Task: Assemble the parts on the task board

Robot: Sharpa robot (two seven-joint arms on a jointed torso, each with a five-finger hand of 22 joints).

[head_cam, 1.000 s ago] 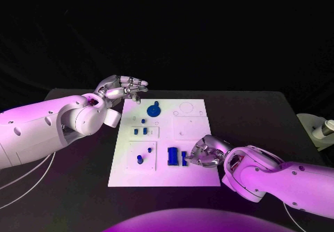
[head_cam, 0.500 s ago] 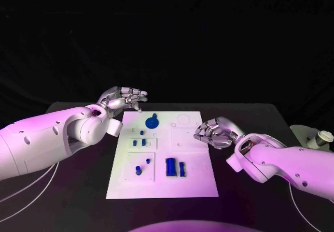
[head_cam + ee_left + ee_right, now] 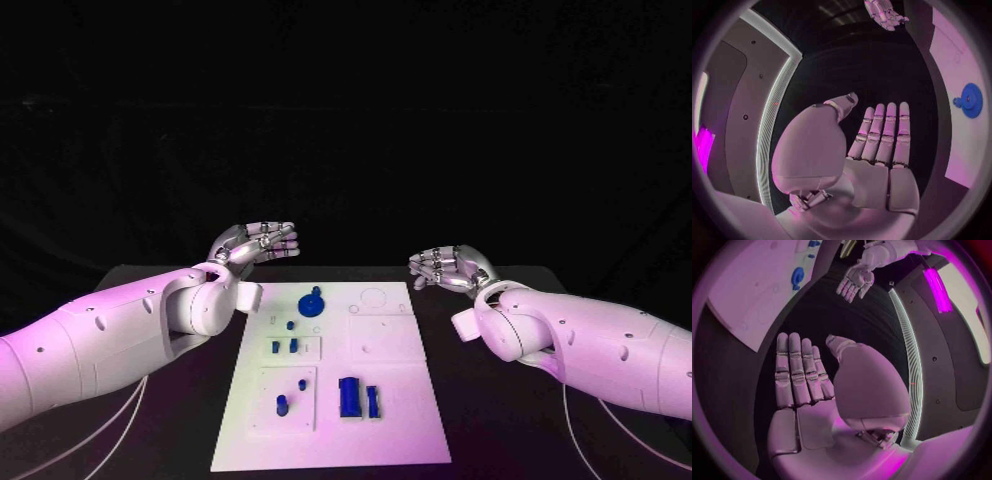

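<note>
The white task board (image 3: 387, 400) lies at lower centre on the black tabletop (image 3: 490, 420), its small blue parts (image 3: 355, 396) too tiny to tell apart, perhaps a gear among them, while the left hand (image 3: 257, 243) and right hand (image 3: 450, 266) are raised beyond it, fingers straight, released.
</note>
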